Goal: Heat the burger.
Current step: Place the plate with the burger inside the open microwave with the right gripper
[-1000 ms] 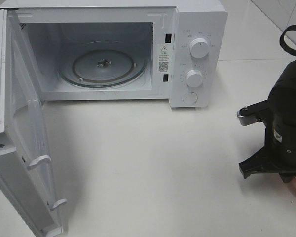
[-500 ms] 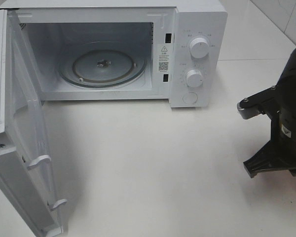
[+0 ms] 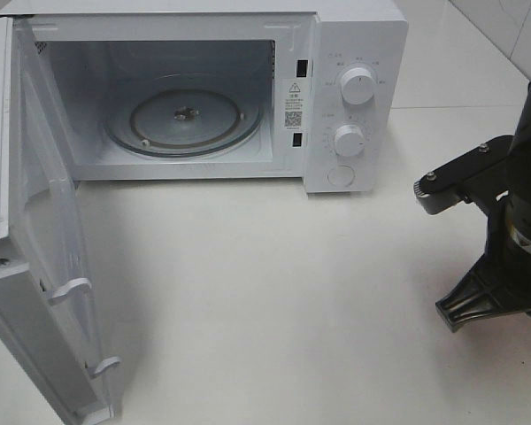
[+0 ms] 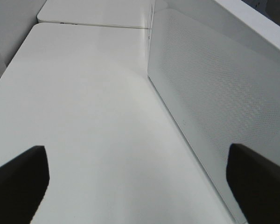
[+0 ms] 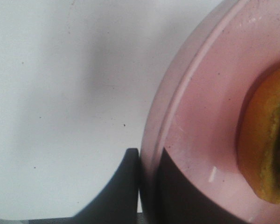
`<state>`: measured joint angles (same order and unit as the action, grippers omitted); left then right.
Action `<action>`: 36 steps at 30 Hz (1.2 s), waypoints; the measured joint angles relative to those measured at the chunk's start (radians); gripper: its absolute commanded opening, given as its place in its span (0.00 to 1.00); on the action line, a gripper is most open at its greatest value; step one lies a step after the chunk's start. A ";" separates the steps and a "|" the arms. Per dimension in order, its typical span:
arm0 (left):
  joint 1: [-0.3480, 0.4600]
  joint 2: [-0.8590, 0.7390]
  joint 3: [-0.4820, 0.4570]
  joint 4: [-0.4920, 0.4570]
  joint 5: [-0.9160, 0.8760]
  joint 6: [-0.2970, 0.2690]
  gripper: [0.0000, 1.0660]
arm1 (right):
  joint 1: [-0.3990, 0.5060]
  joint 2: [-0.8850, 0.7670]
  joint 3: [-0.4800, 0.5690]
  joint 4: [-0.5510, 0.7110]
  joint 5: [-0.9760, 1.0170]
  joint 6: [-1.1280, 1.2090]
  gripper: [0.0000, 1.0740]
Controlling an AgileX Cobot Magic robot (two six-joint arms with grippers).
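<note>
The microwave (image 3: 354, 88) stands at the back edge of the bench (image 3: 274, 301), door (image 3: 35, 248) wide open. Toward the right edge, the right gripper (image 5: 149, 191) pinches the rim of the pink plate (image 5: 196, 140), which carries the burger (image 5: 266, 140). The left gripper (image 4: 140, 182) gapes, empty. Loading seems in hand; next calls for a level carry onto the turntable (image 3: 184, 119).

Your right arm (image 3: 524, 221) matte black, a grey-ended bracket (image 3: 444, 186) with small screws, your left fingers (image 4: 18, 182) plain black
</note>
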<state>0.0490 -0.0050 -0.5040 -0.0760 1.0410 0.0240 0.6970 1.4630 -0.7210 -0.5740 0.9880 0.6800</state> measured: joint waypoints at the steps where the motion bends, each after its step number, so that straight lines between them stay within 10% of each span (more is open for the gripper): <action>1: 0.000 0.000 0.000 0.000 0.000 0.000 0.92 | 0.000 0.000 0.000 0.000 0.000 0.000 0.00; 36: 0.000 0.000 0.000 0.000 0.000 0.000 0.92 | 0.452 -0.030 0.000 0.032 0.127 -0.032 0.01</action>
<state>0.0490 -0.0050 -0.5040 -0.0760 1.0410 0.0240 1.1490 1.4330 -0.7210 -0.5420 1.1150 0.6480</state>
